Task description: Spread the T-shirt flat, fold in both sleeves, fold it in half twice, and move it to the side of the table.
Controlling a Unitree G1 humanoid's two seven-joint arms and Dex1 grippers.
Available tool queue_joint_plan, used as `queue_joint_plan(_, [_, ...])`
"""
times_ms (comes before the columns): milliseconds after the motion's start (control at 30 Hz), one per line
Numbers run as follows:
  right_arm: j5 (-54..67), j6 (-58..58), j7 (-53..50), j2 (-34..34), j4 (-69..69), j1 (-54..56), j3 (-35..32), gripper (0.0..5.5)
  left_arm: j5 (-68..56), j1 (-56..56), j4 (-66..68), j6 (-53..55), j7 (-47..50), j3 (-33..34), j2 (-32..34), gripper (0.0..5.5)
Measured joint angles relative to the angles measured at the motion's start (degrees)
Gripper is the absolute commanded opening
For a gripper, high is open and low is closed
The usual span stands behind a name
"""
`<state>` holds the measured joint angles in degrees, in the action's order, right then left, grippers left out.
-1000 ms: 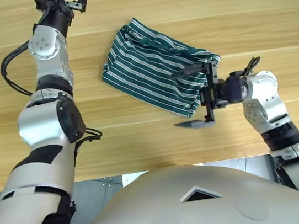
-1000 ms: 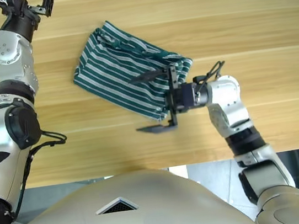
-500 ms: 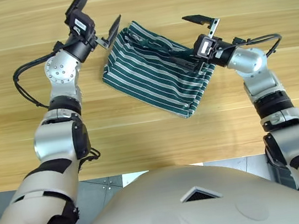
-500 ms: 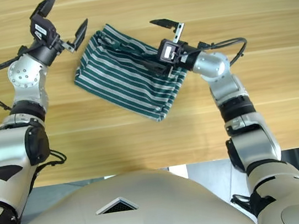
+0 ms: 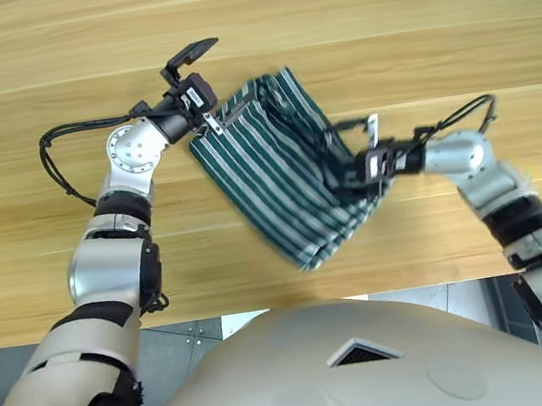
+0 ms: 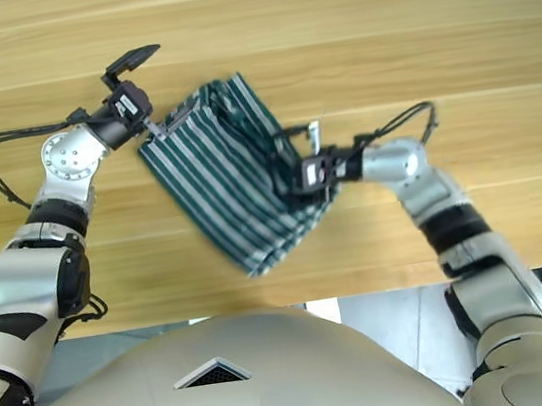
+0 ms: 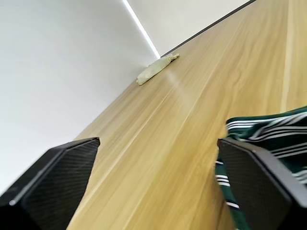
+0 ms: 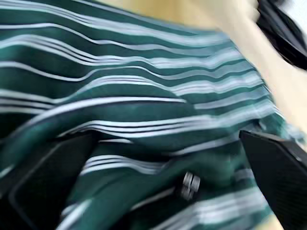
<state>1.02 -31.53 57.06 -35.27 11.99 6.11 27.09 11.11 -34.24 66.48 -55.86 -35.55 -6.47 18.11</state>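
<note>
Spreading step, as a judgement: T-shirt (image 5: 268, 178) lies bunched in the middle of the worktop (image 5: 427, 19), between both arms. Left tool (image 5: 206, 83) sits at its far left corner, fingers wide apart, lower one at the cloth edge, nothing clamped. Right tool (image 5: 360, 155) is sunk in folds on the right side, fingers apart, cloth between. Best move: pinch single layers at opposite edges and pull outward, low and even. Long axis slants from far-left to near-right; neck end unclear.
</note>
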Motion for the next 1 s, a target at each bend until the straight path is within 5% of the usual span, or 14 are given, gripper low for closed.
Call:
queue_joint_plan(200, [6.46, 3.9, 2.59, 0.96, -9.34, -1.03, -0.8, 5.4, 0.04, 0.73, -0.77, -0.43, -0.17, -1.51, 1.73, 4.55])
queue_joint_plan(433, [-6.98, 4.49, -16.83, 14.27, 5.33, 10.68, -4.19, 5.4, 0.1, 1.84, -2.51, -1.59, -1.47, -3.48, 3.31, 4.55])
queue_joint_plan(667, [-17.15, 1.28, -27.71, 20.55, 21.9, 16.95, -2.29, 5.4, 2.51, 1.73, -2.39, -1.01, 2.76, -4.36, 3.81, 4.55])
queue_joint_plan(1000, [-17.71, -1.5, -31.7, 13.96, 30.32, 19.61, -8.3, 5.4, 4.87, 1.64, -1.81, -0.23, 6.88, -5.73, 3.81, 4.55])
